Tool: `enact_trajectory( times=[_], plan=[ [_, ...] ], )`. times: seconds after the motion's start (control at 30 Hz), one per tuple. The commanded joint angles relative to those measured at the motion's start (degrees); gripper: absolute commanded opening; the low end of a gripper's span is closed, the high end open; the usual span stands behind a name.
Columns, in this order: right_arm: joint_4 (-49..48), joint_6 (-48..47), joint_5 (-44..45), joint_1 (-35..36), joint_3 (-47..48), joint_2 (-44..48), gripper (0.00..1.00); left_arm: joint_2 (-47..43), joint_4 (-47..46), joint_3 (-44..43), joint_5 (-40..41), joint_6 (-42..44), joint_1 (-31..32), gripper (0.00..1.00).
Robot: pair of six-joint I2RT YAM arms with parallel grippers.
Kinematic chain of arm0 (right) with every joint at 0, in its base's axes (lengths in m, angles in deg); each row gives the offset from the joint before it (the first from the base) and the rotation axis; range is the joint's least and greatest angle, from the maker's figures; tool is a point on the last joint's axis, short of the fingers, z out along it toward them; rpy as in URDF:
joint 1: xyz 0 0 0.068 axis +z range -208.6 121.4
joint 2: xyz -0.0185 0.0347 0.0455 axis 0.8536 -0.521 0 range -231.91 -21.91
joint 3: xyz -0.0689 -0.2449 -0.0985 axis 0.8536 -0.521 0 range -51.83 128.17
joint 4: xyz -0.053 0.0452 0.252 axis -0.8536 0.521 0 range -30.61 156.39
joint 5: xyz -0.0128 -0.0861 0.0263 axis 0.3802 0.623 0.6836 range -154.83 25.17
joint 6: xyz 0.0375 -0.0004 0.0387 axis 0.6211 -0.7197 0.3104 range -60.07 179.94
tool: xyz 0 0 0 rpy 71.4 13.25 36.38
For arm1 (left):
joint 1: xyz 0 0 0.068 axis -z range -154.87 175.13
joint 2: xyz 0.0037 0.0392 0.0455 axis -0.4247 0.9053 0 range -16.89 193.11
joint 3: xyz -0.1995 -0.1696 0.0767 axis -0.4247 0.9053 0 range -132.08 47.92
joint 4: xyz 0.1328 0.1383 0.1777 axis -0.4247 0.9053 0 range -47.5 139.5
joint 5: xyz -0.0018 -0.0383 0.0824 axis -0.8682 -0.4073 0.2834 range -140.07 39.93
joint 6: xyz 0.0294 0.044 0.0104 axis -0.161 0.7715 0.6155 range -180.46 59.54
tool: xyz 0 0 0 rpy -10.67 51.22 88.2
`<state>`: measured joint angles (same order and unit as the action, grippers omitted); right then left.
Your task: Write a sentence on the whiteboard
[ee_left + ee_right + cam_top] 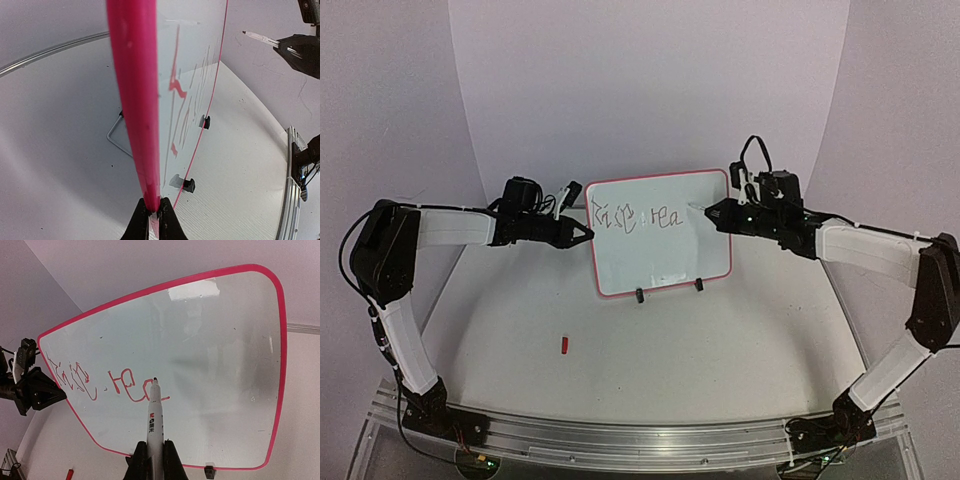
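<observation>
- Our left gripper [159, 210] has its jaws pinched tight on the red-pink frame of the whiteboard [660, 255], gripping the board's left edge.
- From that gripper, the board stands upright straight ahead of the fingertips, propped on two small black clip feet [640, 295] on the table [670, 380].
- Our right gripper [155, 452] is clamped on a white marker [156, 420], whose barrel runs out forward between the fingers.
- The marker's tip sits just ahead of the right gripper, at the board's face, right by the last written letter. We cannot tell whether it touches the surface.
- The sentence [110, 382] is only part written: thin red strokes reading roughly "Rise . rea". It lies ahead and to the left of the marker tip, running toward the left gripper's edge.
- A small red object [565, 345] lies on the table, well apart from both grippers, nearer the arm bases on the left arm's side.
</observation>
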<state>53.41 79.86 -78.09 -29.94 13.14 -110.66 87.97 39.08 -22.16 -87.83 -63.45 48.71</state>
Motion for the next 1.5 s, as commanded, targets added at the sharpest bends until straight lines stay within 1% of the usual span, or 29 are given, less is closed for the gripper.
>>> enact_trajectory(
  times=[0.0,0.1,0.3,0.5,0.87,1.07,1.47],
  plan=[
    [-1.08,-0.14,-2.49,-0.1,3.23,-2.84,0.0,-1.77,2.1,-0.15,2.94,2.1,0.21,0.0],
    [-1.38,0.17,-2.23,-0.05,3.84,-3.93,0.0,-1.76,2.1,-0.06,3.04,2.17,0.17,0.0],
    [-1.4,1.14,1.19,-0.05,4.0,-5.12,0.0,-1.68,2.34,-0.14,3.13,2.36,0.21,0.0],
    [-1.37,1.01,2.16,-0.1,4.69,-6.48,0.0,-1.68,2.7,-0.4,3.35,2.71,0.16,0.0],
    [-0.56,0.1,-2.94,-0.06,6.29,-9.22,0.0,-1.59,2.77,-0.65,3.35,2.76,0.18,0.0],
    [0.0,0.2,-3.01,-0.07,5.11,-9.27,0.0,-1.59,2.88,-0.77,3.39,2.8,0.18,0.0],
    [1.35,-0.35,0.21,-0.09,3.06,-6.31,0.0,-1.76,2.98,-0.67,3.39,2.81,0.16,0.0]
  ],
)
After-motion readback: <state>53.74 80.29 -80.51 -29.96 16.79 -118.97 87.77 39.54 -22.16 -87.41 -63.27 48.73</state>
